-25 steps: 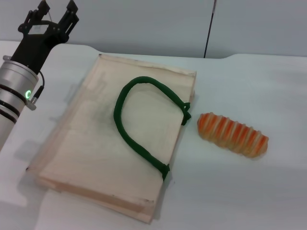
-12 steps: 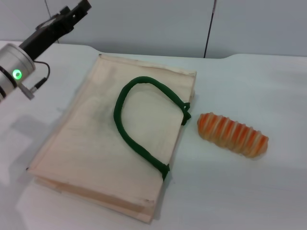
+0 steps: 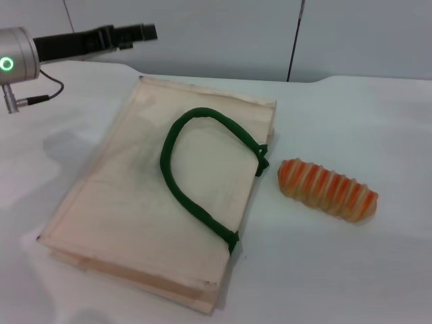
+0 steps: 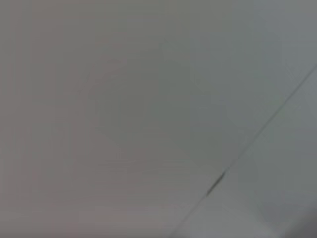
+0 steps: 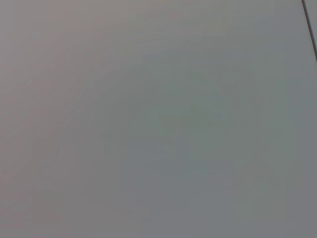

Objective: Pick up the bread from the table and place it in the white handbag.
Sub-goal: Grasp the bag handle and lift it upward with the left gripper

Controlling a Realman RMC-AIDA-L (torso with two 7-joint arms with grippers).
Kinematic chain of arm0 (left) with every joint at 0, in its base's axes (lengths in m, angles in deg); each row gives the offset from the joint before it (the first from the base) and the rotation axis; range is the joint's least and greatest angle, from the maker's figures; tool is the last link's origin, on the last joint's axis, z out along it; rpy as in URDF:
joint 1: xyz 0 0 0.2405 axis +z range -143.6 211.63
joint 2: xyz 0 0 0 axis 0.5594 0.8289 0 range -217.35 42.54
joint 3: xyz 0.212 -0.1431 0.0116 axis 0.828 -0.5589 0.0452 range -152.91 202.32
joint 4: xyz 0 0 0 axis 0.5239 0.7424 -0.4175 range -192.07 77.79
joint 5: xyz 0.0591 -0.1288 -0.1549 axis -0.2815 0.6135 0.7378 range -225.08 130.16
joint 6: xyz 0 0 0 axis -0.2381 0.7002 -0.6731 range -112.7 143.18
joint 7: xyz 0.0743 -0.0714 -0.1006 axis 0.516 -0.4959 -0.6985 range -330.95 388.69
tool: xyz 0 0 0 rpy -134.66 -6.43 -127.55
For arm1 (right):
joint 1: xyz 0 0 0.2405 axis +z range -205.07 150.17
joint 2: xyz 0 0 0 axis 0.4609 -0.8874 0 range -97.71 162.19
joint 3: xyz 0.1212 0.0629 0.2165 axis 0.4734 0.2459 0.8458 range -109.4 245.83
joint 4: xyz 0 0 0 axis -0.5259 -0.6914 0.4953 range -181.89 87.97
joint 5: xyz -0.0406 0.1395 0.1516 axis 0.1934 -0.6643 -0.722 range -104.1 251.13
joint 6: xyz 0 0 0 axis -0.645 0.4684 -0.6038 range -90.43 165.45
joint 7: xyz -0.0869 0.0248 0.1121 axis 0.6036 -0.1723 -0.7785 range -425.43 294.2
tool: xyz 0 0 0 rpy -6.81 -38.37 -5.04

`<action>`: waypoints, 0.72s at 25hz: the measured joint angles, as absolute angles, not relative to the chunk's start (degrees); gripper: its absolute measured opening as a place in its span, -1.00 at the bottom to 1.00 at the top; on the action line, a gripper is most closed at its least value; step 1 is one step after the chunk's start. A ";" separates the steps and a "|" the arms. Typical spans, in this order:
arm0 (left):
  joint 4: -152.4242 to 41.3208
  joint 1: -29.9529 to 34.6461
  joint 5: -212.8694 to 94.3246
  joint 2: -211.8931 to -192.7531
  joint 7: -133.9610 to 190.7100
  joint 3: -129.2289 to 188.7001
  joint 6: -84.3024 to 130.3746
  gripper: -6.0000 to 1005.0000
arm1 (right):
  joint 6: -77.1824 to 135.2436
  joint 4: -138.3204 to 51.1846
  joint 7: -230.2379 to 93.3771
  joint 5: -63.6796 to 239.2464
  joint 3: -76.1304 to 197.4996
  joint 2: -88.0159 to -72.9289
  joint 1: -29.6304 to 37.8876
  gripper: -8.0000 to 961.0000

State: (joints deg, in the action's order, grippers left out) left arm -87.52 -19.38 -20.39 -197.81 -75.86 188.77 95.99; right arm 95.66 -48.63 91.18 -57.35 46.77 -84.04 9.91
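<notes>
The bread (image 3: 329, 189), an orange and cream ridged loaf, lies on the white table (image 3: 351, 115) just right of the white handbag (image 3: 128, 202). The handbag lies flat, with its dark green rope handle (image 3: 177, 182) looped on top. My left gripper (image 3: 138, 32) is raised at the far left. It points sideways to the right above the bag's far left corner, well away from the bread. My right gripper is not in view. Both wrist views show only a plain grey surface.
A grey wall (image 3: 223, 34) with a dark vertical seam (image 3: 294, 40) stands behind the table. The table's rounded far edge runs behind the bag. Bare tabletop lies right of and in front of the bread.
My left arm has swung and turned, so the gripper went from pointing up at the far left to pointing sideways to the right. The bread and the handbag have not moved.
</notes>
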 joint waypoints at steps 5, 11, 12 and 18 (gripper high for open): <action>-89.45 -22.85 -30.42 -197.76 -76.47 188.79 93.49 0.59 | 95.68 -48.49 91.18 -57.36 46.77 -84.03 9.82 0.80; -89.08 -28.08 -43.24 -198.09 -76.87 188.80 89.96 0.60 | 95.70 -48.45 91.17 -57.36 46.77 -84.04 9.81 0.79; -89.04 -28.53 -44.24 -198.39 -76.96 188.80 89.21 0.60 | 95.70 -48.45 91.17 -57.35 46.76 -84.04 9.81 0.79; -85.84 -29.66 -48.03 -199.35 -76.84 188.79 85.12 0.60 | 95.70 -48.45 91.18 -57.30 46.77 -84.04 9.84 0.78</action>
